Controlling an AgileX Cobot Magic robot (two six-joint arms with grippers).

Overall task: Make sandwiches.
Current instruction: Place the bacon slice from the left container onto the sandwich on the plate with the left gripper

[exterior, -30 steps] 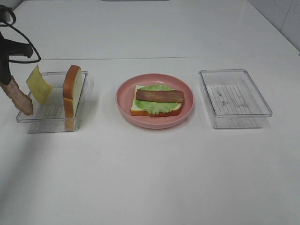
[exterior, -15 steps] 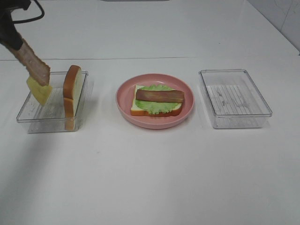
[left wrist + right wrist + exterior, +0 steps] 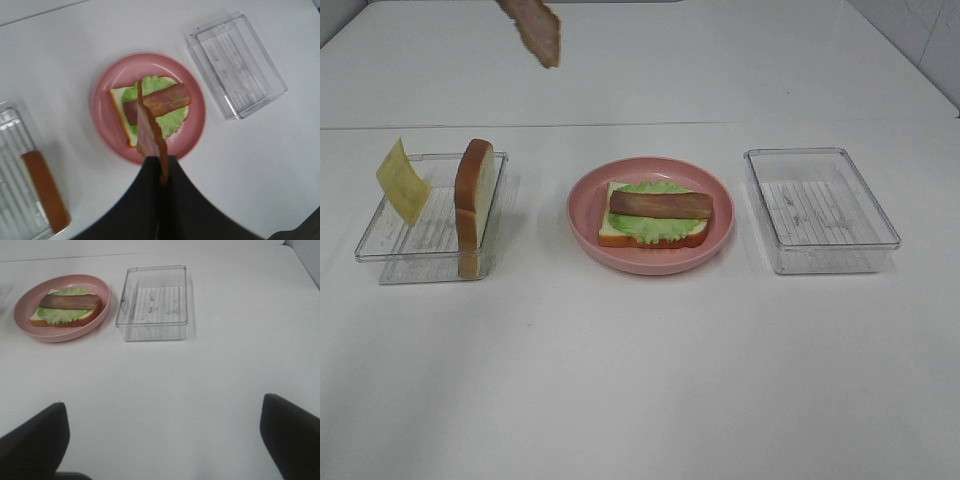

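Our left fingers [image 3: 142, 200] clamp a bacon strip [image 3: 149, 132] by its end; dangling beyond them, it may land askew. Right fingers [image 3: 35, 440] stand apart.

Light falls bright and even from above, soft enough that the white surface [image 3: 640, 380] reads pale grey with no hard glare. Shadows are faint: a thin smudge under the pink plate [image 3: 650, 266] and beside the clear trays [image 3: 420, 257], whose rims catch small glints. In the high view the bacon strip [image 3: 535, 30] looks a little smeared at the top edge. From my wrists, my left fingers [image 3: 142, 200] and right fingers [image 3: 290, 440] sit too close to the lens and look dark and blurred, while things farther off stay fairly sharp. The surface greys slightly toward the near edge of the right wrist view.
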